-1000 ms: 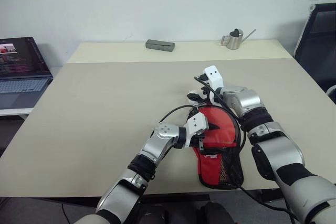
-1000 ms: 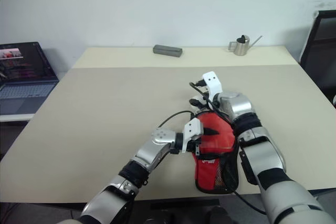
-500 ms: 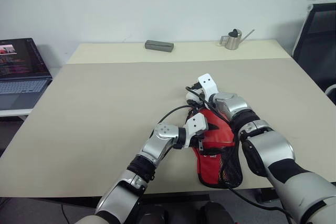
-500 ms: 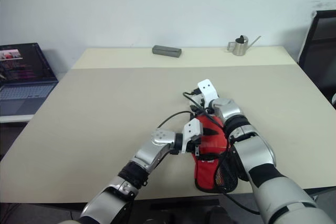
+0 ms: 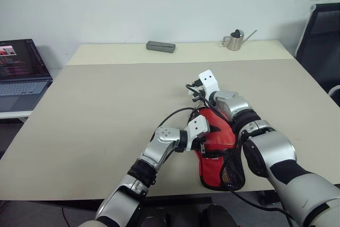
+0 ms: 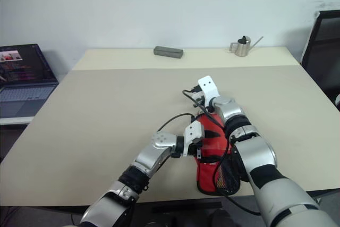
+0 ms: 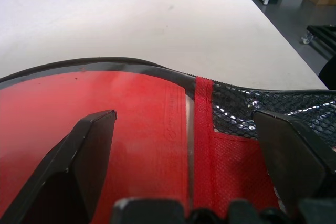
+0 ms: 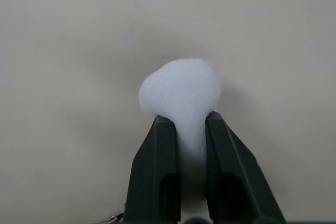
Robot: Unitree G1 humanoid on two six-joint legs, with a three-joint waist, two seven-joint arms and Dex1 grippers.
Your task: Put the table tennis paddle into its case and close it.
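Over the past second the right arm has drawn in over the far end of the case and its right gripper (image 8: 182, 129), open a moment ago, has pinched together on the white pom-pom (image 8: 181, 94) of the zipper; the left arm has kept its place.

On the wide beige table (image 5: 106, 104), near the front edge, lies the case (image 5: 219, 147), red panel up and black mesh along its right side. Its long axis runs from the robot outward, the narrow handle end toward the front edge and the round end away. The table tennis paddle cannot be made out apart from the red fabric; judging by how full and flat the pouch lies, it is probably already inside.

The left gripper (image 7: 186, 140) comes in from the left, its two black fingers (image 7: 86, 145) spread wide over the red panel, one above the red face and the other above the mesh, closed on nothing and seemingly pressing or hovering just over the cloth.

The pom-pom sits at the case's far round end, beyond the left gripper, so the right arm is plainly the nearer. With the pull clamped, the coming move appears to be dragging the zipper along the case's rim while the left gripper steadies the pouch.

Far back stand a small metal watering can (image 5: 234, 40) and a grey block (image 5: 161, 46); a laptop (image 5: 21, 73) sits off to the left.
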